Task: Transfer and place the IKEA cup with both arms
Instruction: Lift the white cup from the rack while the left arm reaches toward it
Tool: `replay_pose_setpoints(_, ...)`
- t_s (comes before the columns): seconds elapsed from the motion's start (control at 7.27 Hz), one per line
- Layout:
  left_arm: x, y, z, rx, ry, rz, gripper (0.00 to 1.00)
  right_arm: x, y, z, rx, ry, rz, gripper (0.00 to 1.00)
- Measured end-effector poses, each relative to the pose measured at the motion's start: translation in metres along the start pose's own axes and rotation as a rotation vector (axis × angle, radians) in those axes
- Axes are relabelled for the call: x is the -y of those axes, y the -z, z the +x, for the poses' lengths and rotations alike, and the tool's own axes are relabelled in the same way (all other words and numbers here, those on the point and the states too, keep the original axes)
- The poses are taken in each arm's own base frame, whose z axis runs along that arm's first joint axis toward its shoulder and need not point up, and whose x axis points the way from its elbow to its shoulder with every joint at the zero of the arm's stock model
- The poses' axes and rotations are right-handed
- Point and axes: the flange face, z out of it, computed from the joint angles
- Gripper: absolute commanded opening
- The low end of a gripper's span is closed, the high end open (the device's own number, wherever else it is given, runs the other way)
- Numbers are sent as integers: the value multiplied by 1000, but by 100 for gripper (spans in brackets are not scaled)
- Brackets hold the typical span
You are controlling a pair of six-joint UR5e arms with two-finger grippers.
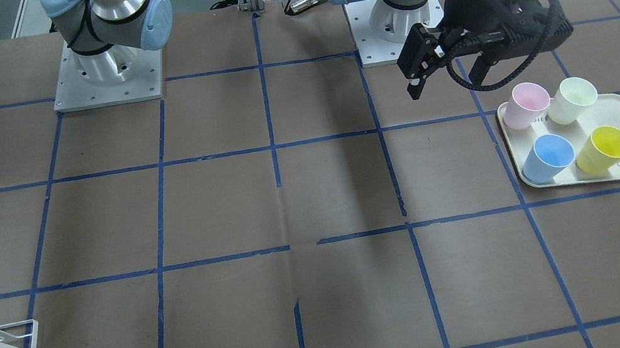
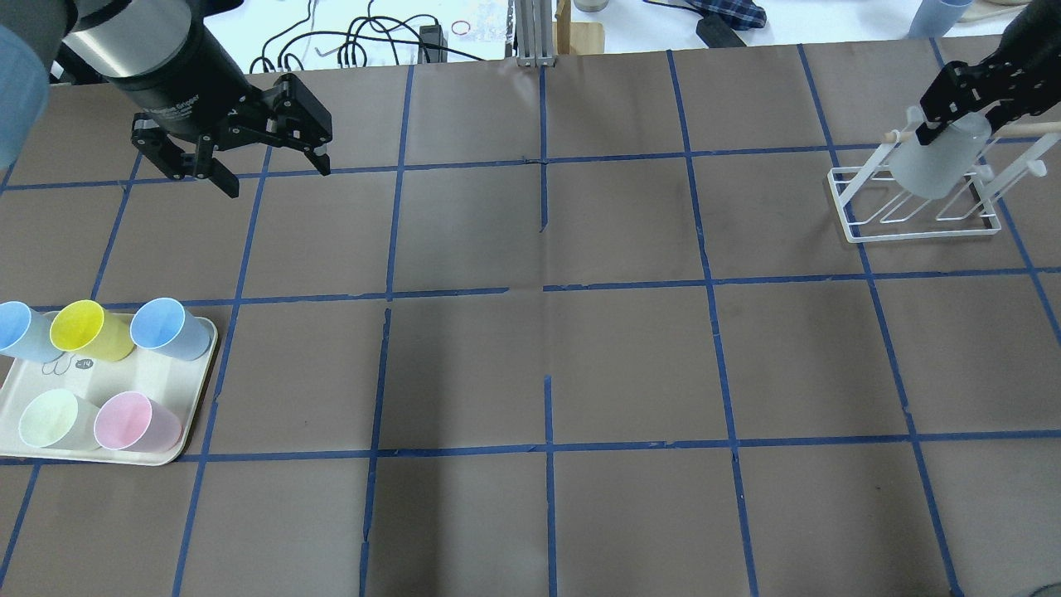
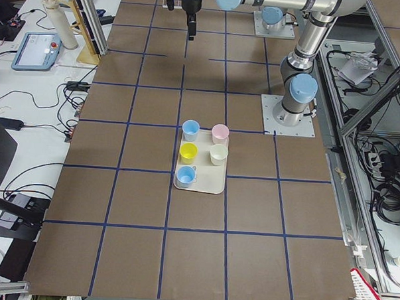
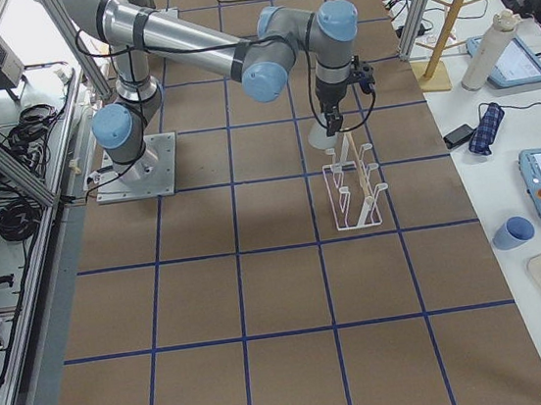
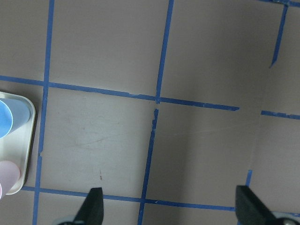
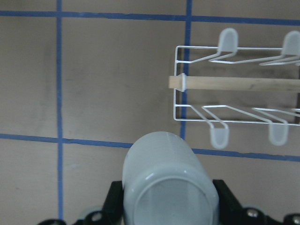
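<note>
Right wrist-mounted, unlike exterior left, shows right claw (image 6: 169,202) clamping IKEA cup (image 6: 165,164).

light: bright, even; glare: top-right corner, front view; shadow: soft bands on table (image 1: 225,201)

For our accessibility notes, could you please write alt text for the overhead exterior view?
The right gripper holds the grey IKEA cup by a white wire rack at the far right of the brown, blue-taped table. The left gripper hangs open at the far left, beyond a tray of five pastel cups.
</note>
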Motion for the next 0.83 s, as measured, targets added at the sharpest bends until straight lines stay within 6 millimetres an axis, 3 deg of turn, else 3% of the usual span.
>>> replay_pose_setpoints(0.28, -3, 20, 1, -62, 14, -4, 100, 0, -8, -33, 265, -21, 40, 33)
replay_pose_setpoints(0.41, -4, 20, -2, -114, 30, -32, 100, -1, -16, -53, 420, -42, 37, 32)
replay_pose_setpoints(0.83, -1, -23, -26, -453, 161, -212, 100, -4, -33, -125, 773, -105, -20, 30)
